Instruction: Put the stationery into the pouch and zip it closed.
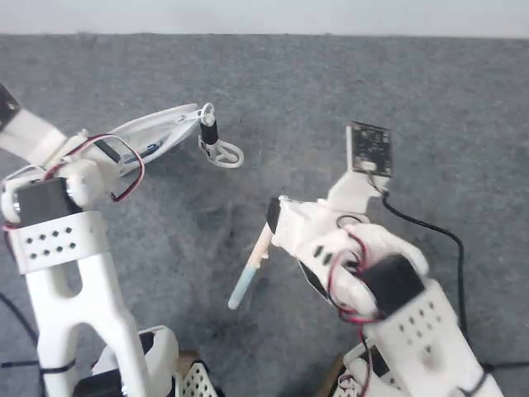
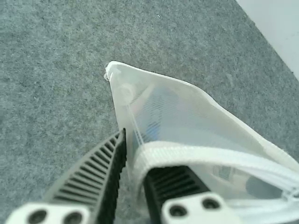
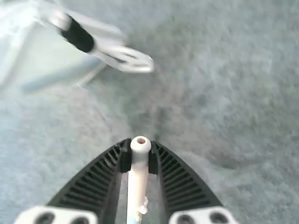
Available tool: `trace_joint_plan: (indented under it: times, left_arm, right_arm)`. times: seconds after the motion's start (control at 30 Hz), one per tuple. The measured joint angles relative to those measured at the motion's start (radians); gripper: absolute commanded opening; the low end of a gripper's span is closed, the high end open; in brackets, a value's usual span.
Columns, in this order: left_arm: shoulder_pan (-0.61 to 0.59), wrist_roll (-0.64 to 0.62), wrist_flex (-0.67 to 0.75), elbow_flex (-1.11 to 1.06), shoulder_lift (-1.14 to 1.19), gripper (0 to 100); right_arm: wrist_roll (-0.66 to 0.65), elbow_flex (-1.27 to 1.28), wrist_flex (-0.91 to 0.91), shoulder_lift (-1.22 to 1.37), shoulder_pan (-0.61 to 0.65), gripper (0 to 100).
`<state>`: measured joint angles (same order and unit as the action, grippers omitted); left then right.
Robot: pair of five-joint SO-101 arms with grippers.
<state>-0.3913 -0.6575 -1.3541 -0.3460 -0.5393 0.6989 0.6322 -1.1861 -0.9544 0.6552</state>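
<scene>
A: Left tool (image 2: pixel 135 154), state?
B: Clamped on the pouch (image 2: pixel 187 121). Both ribbed fingers pinch its edge, right by the white zip tape.
A: Pouch location?
B: Far left of the grey tabletop (image 1: pixel 372 83), at the end of the left arm. It's translucent white and lies long, slanting away from that arm.
A: Zip open or closed?
B: Can't tell. The zip pull (image 1: pixel 219 149) sits at the pouch end away from the left tool: a black piece with a white loop, and the loop lies on the tabletop.
A: Anything inside?
B: A bluish item (image 2: pixel 152 126) shows through the wall. Can't tell what it is.
A: Right tool (image 3: pixel 139 149)?
B: Closed around a pen (image 1: pixel 248 277), gripped near its white end. The rounded tip pokes out between the fingers.
A: Pen position?
B: Centre of the tabletop, in front of the right arm, tilted. The light blue end is toward the arm bases and the white end points to the right of the zip pull. It's outside the pouch, clearly apart from it.
</scene>
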Motion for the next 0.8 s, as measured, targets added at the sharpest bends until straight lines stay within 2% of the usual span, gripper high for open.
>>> trace_joint_plan:
  times: [0.3, 0.67, 0.8]
  left_arm:
    - [0.0, 0.0, 0.0, 0.0, 0.0, 1]
    - [0.0, 0.0, 0.0, 0.0, 0.0, 1]
    - [0.0, 0.0, 0.0, 0.0, 0.0, 1]
  right_arm:
    - [-0.003, 0.0, 0.207, -0.176, 0.0, 0.6]
    - [-0.206, 0.006, 0.519, -0.184, 0.0, 0.6]
    - [-0.301, 0.115, 0.663, -0.186, 0.0, 0.6]
